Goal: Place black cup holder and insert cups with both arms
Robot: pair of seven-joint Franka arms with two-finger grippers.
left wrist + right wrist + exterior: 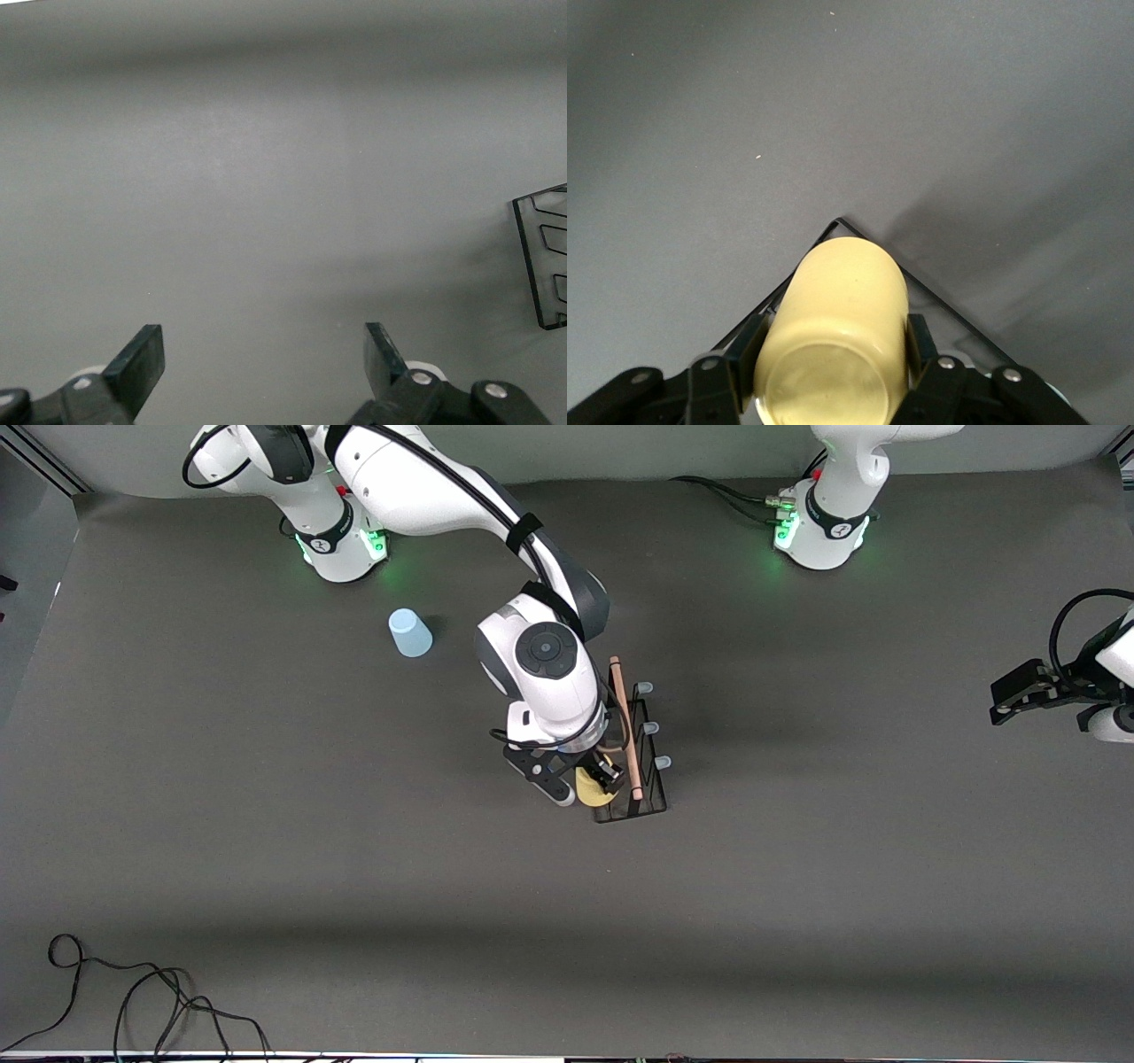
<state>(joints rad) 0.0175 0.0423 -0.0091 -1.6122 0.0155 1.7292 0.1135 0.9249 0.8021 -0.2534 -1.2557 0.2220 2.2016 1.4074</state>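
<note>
The right gripper (592,778) is clamped on one yellow cup (591,790), held over the near corner of the black cup holder (640,753) standing mid-desk (266,824). One light blue cup (410,633) stands upside down toward the right arm's base. The left gripper (1005,701) waits, fingers apart, over the desk's end.
</note>
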